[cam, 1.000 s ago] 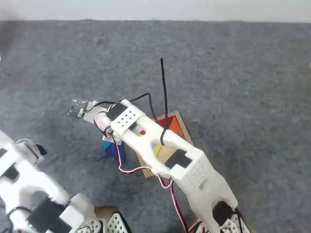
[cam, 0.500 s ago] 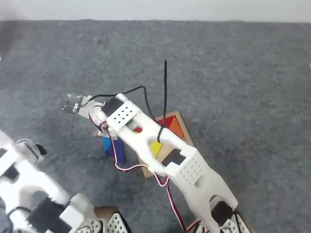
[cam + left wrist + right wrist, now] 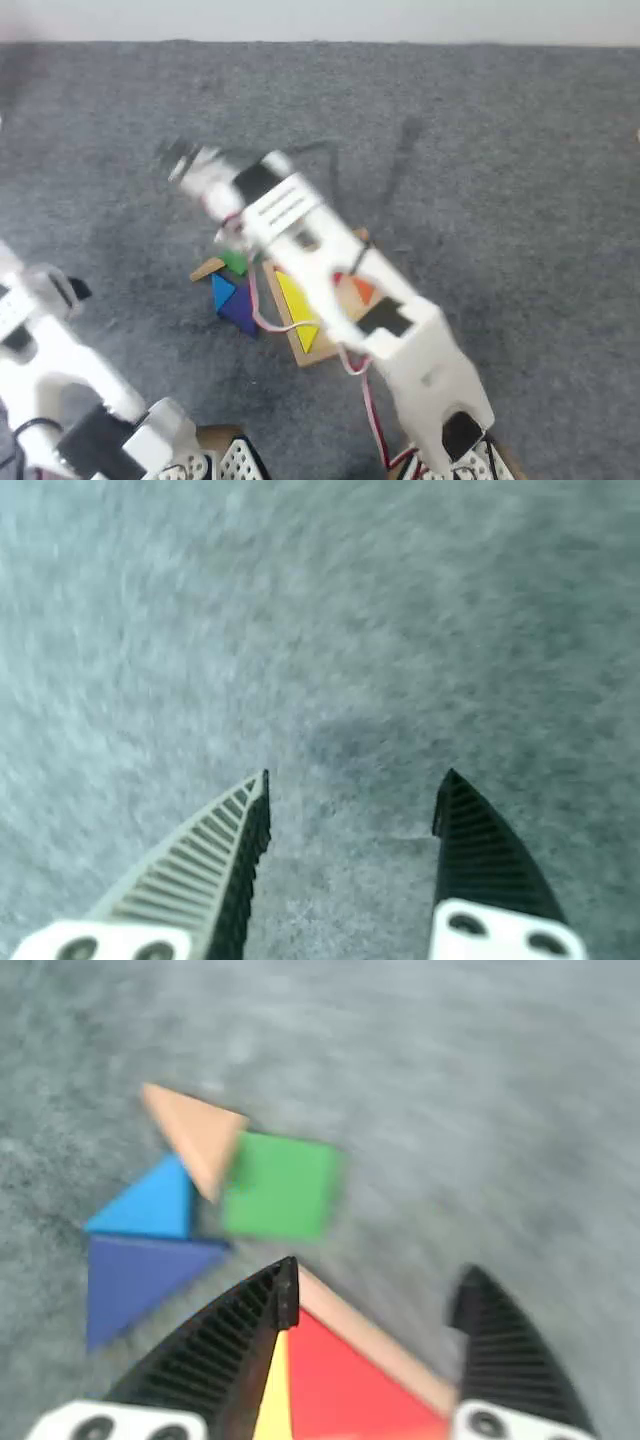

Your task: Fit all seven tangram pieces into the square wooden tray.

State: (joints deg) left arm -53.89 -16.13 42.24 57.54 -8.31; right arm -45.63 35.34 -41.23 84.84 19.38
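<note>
The square wooden tray holds a yellow triangle, an orange piece and a red piece. Left of the tray, on the carpet, lie a green square, a tan triangle, a light blue triangle and a dark blue triangle. My right gripper hangs open and empty above the tray's corner, short of the green square. The right arm crosses over the tray. My left gripper is open over bare carpet with nothing between its fingers.
Grey carpet covers the whole table. The left arm sits at the near left edge, apart from the pieces. The right arm's base is at the near right. A pale wall runs along the far edge.
The right arm has lifted and swung toward the far side, uncovering the yellow triangle and the green square. The left arm shifted slightly.
</note>
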